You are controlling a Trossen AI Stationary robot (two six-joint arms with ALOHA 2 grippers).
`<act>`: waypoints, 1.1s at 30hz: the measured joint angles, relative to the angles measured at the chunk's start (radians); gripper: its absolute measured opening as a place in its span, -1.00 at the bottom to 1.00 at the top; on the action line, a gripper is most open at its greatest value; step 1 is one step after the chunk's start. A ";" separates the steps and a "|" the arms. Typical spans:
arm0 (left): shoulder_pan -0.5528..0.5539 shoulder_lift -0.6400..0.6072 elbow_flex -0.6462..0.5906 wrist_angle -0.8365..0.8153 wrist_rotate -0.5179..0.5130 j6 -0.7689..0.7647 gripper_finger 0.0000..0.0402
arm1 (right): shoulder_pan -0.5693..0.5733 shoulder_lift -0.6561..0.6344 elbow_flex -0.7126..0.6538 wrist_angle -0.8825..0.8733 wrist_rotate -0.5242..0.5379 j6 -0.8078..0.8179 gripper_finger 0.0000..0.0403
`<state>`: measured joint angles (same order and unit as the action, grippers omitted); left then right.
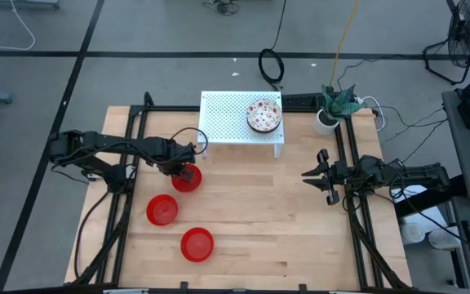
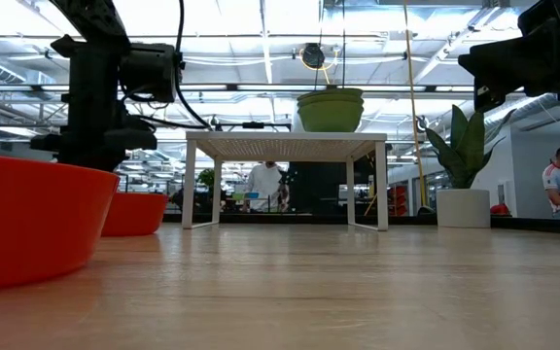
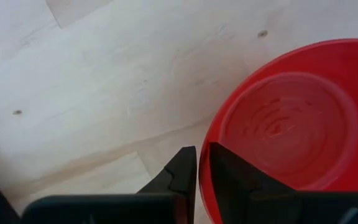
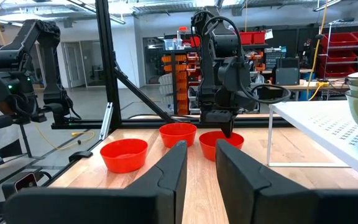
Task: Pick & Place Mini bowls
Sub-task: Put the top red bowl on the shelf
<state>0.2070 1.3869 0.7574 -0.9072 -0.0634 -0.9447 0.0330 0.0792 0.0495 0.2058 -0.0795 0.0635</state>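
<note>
Three red bowls sit on the left half of the desk [image 1: 300,237]: one nearest the white stand [image 1: 186,178], one in the middle [image 1: 162,210] and one toward the front edge [image 1: 197,244]; the patterned bowls [image 1: 263,115] are stacked on the white perforated stand [image 1: 227,118] at the back, which suggests the stand is where bowls get collected. The left pincer [image 1: 188,170] is down at the rim of the red bowl nearest the stand; in the left wrist view one finger [image 3: 182,174] sits outside the wall and the other inside, nearly closed on the rim (a pinch on the edge suits so shallow a dish), so it appears to be gripping that bowl. The right pincer [image 1: 321,176] waits well apart over the desk's right side, fingers nearly together and holding nothing. Between bowl and stand the desk looks bare; the stand's edge and the existing stack are the likeliest things to catch on, while the potted plant [image 1: 333,106] at the back right corner stands clear of that path.
</note>
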 joint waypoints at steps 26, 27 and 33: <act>0.000 0.000 0.000 0.000 -0.042 0.008 -0.76 | 0.000 0.000 0.000 0.000 0.000 0.000 -0.64; 0.000 0.000 0.000 0.000 -0.042 0.008 -0.76 | 0.000 0.000 0.000 0.000 0.000 0.000 -0.64; 0.000 0.000 0.000 0.000 -0.042 0.008 -0.76 | 0.000 0.000 0.000 0.000 0.000 0.000 -0.64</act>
<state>0.2070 1.3869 0.7574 -0.9075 -0.1051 -0.9371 0.0329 0.0792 0.0494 0.2058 -0.0795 0.0637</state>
